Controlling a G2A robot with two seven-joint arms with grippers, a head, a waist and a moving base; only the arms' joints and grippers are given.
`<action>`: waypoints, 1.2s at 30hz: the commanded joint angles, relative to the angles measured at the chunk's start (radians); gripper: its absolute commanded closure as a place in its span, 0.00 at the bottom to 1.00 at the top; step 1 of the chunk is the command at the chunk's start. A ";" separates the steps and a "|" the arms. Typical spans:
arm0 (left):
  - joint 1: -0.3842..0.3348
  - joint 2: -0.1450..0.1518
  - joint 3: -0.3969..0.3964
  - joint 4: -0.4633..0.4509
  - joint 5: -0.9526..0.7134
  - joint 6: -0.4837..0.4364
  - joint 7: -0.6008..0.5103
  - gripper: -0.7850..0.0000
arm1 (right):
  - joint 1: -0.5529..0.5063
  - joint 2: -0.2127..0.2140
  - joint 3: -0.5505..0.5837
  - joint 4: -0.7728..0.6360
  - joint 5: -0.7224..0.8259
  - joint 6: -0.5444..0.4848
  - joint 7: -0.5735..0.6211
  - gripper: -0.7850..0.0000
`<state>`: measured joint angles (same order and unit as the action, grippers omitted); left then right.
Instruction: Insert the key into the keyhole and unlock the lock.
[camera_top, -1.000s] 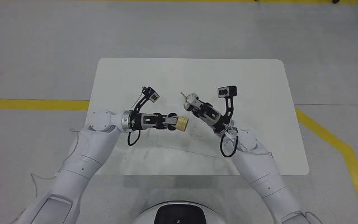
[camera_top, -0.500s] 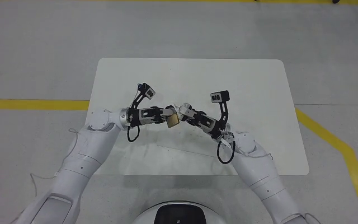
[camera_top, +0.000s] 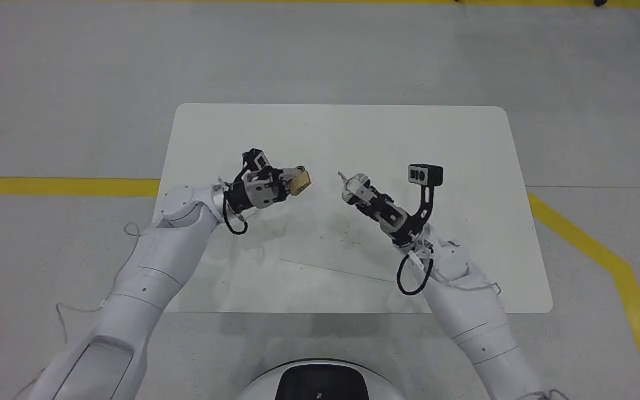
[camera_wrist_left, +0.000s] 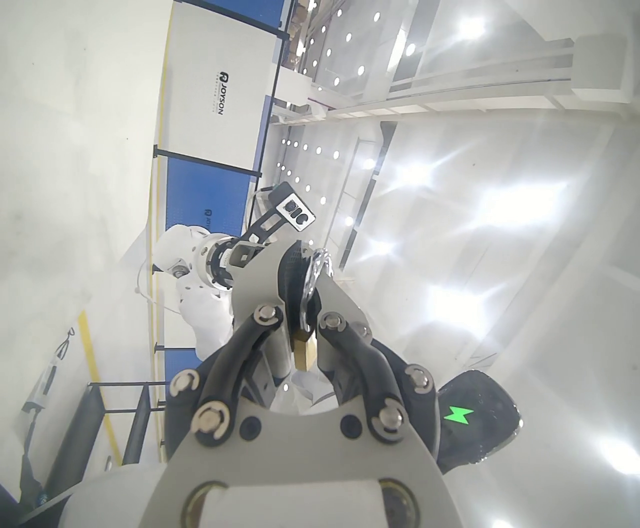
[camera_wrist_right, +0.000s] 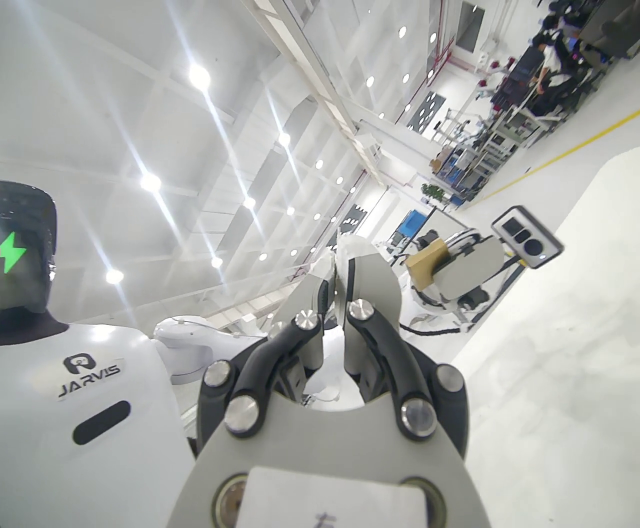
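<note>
Lock: small padlock (camera_top: 299, 179) with a squat brass body and a silvery shackle. In the left wrist view the brass body (camera_wrist_left: 305, 352) sits deep between the fingers, and the shackle loop rises towards the fingertips.
Lock, position: held over the table's left-centre. The brass end juts past the fingertips and faces the other arm. The right wrist view shows it as a tan block (camera_wrist_right: 425, 265).
Keyhole: cannot make it out in any view.
Left gripper (camera_top: 288, 181): clenched on the lock, with a finger pressed to each side (camera_wrist_left: 310, 272). From the right wrist it shows farther off, fingers flat against the brass (camera_wrist_right: 450, 272).
Key: a thin metal sliver (camera_top: 343, 177) pokes out of the right fingertips, aimed roughly towards the lock. It is too small to tell the teeth or bow.
Right gripper (camera_top: 350, 184): pinched tight on the key, its fingertips almost meeting (camera_wrist_right: 337, 262).
Lock to key: apart, with a plain gap of tabletop between them. The key is not in the lock.
Table (camera_top: 450, 140): white, with rounded corners.
Floor: pale grey, with a yellow line (camera_top: 80, 186) running under the table's left side.
Writing: the left wrist view shows a white wall panel (camera_wrist_left: 220, 95) with a dark logo and lettering, and blue panels (camera_wrist_left: 200, 195) below it. I leave the print unread.
</note>
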<state>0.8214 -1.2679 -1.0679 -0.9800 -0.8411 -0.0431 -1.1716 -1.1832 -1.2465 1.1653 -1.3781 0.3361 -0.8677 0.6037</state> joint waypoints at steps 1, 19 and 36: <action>-0.005 0.001 -0.001 -0.006 0.019 -0.021 -0.002 1.00 | -0.005 -0.005 0.011 -0.001 -0.128 -0.014 -0.098 1.00; 0.026 0.011 -0.068 -0.060 0.010 -0.119 0.002 1.00 | -0.021 -0.057 -0.059 0.011 -0.610 0.071 -0.501 1.00; 0.076 0.024 -0.083 -0.166 0.220 -0.166 0.228 1.00 | -0.088 -0.048 -0.063 -0.076 -0.484 0.089 -0.410 1.00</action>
<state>0.8923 -1.2444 -1.1523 -1.1328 -0.6515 -0.2136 -0.9753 -1.2643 -1.2966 1.0977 -1.4455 -0.1632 -0.7918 0.1845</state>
